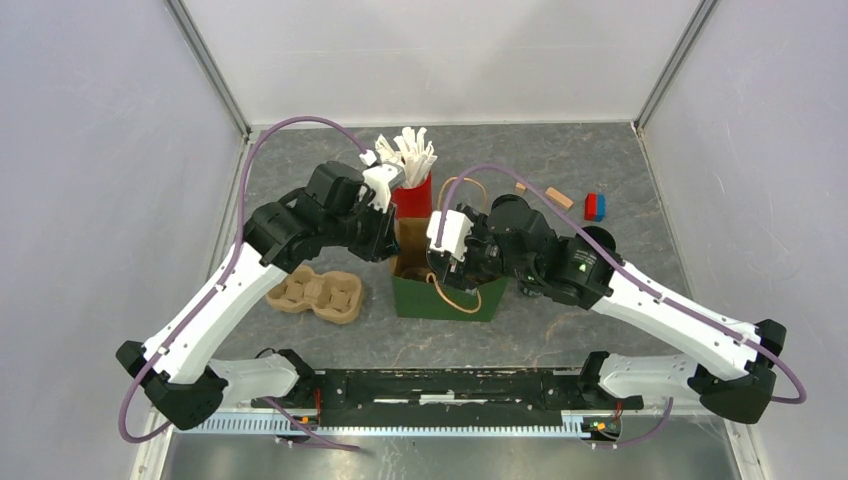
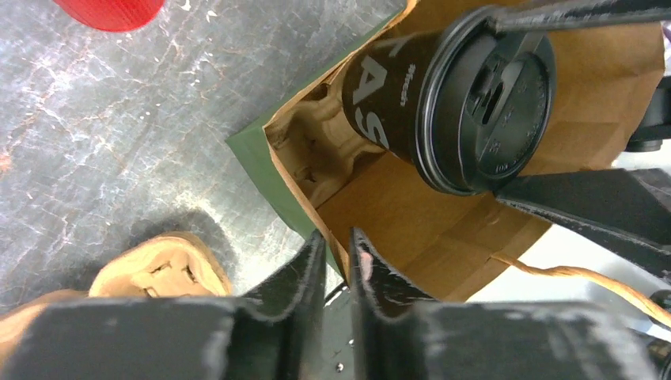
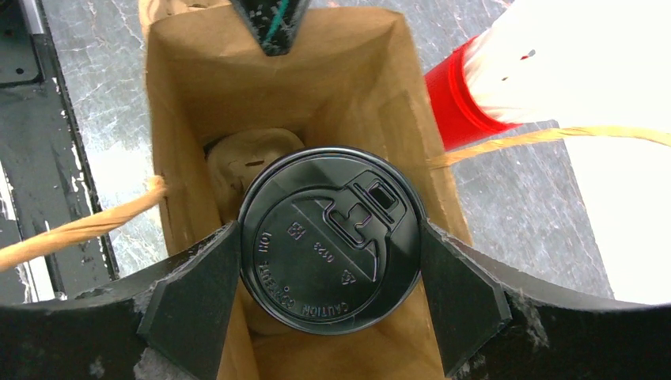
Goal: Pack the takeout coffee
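So, the right gripper is about to clamp the takeout coffee cup by its flat black lid, one finger on each side. The cup is sitting inside the mouth of the green paper bag. The left gripper is working the opposite rim. Its jaws are almost together with the bag's paper wall pinched between them, so it's gripping the bag and propping the mouth open.

Down in the bag a pulp cup carrier is lying at the bottom, and the cup's base is sitting right by one of its pockets. I can't tell whether it's actually seated or just perched on it.

Outside the bag, the red cup of white sticks is standing just beside it. A second pulp carrier is lying on the tabletop near the bag's left side.

Looks to me like we're mid-way through the "drop the coffee into the bag" step. Next move probably calls for:
- lining the base up with a pocket
- going straight down until it seats
- opening the right gripper and lifting out without snagging the twine handle

Meanwhile the left one should be holding that rim steady.
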Tool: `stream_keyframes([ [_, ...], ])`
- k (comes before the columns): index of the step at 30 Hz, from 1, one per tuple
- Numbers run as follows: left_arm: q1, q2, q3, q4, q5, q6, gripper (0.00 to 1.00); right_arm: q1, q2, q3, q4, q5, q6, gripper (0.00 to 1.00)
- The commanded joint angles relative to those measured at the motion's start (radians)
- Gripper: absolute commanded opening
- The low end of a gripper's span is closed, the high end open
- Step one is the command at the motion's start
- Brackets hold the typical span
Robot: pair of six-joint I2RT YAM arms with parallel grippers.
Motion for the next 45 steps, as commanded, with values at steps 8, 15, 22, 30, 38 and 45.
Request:
stream_keyframes([
  [8, 0.048, -0.030, 0.045, -0.038, -0.031, -0.160, 0.52, 0.012, -0.037, -0.073, 0.121, -0.072, -0.011, 0.82],
  [15, 0.048, -0.124, -0.012, -0.153, 0.081, -0.337, 0.65, 0.096, -0.044, -0.131, 0.153, 0.022, 0.021, 0.82],
  [22, 0.048, -0.138, -0.068, -0.095, 0.014, -0.340, 0.64, 0.148, -0.031, -0.130, 0.175, 0.097, 0.030, 0.82],
  [30, 0.048, -0.021, -0.012, -0.104, 0.071, -0.268, 0.42, 0.198, -0.060, -0.179, 0.240, 0.208, 0.075, 0.82],
  [38, 0.048, -0.089, -0.046, 0.198, 0.094, -0.040, 0.18, 0.195, -0.032, -0.177, 0.308, 0.219, 0.040, 0.83],
  [45, 0.048, -0.146, -0.153, 0.281, 0.129, 0.039, 0.21, 0.197, -0.027, -0.237, 0.352, 0.206, -0.066, 0.83],
])
